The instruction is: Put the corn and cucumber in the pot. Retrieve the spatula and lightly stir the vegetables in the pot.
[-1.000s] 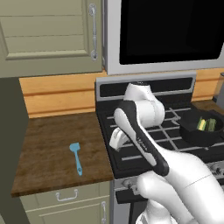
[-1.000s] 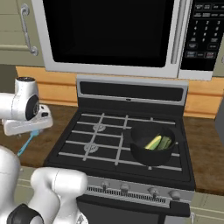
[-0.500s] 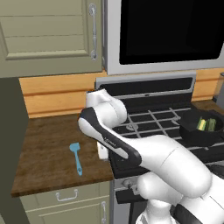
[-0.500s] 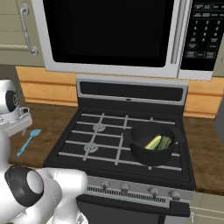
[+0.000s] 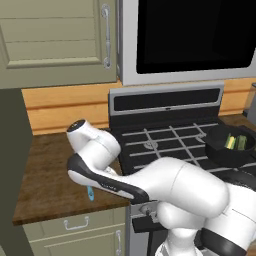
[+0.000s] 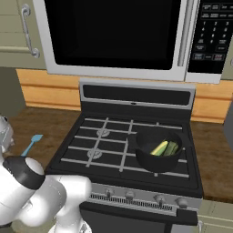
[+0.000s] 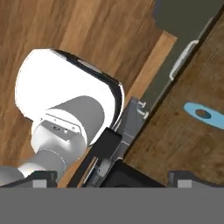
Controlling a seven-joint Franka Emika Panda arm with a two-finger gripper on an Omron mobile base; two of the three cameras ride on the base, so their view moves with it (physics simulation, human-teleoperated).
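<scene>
Gripper (image 7: 109, 181) jaws spread wide, nothing between them, hanging over the wooden counter (image 5: 45, 185) left of the stove (image 6: 132, 150). Spatula (image 6: 32, 143) lies flat on that counter, untouched; in the hand view its blue handle end (image 7: 203, 114) sits off to the right, apart from the fingertips. Corn (image 6: 159, 148) and cucumber (image 6: 171, 148) lie side by side in the pot (image 6: 157, 161) on the front right burner.

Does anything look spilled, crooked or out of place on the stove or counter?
Nothing stands out. The corn and cucumber lie inside the pot on the stove, with nothing spilled around it. The spatula lies flat on the counter left of the stove.
</scene>
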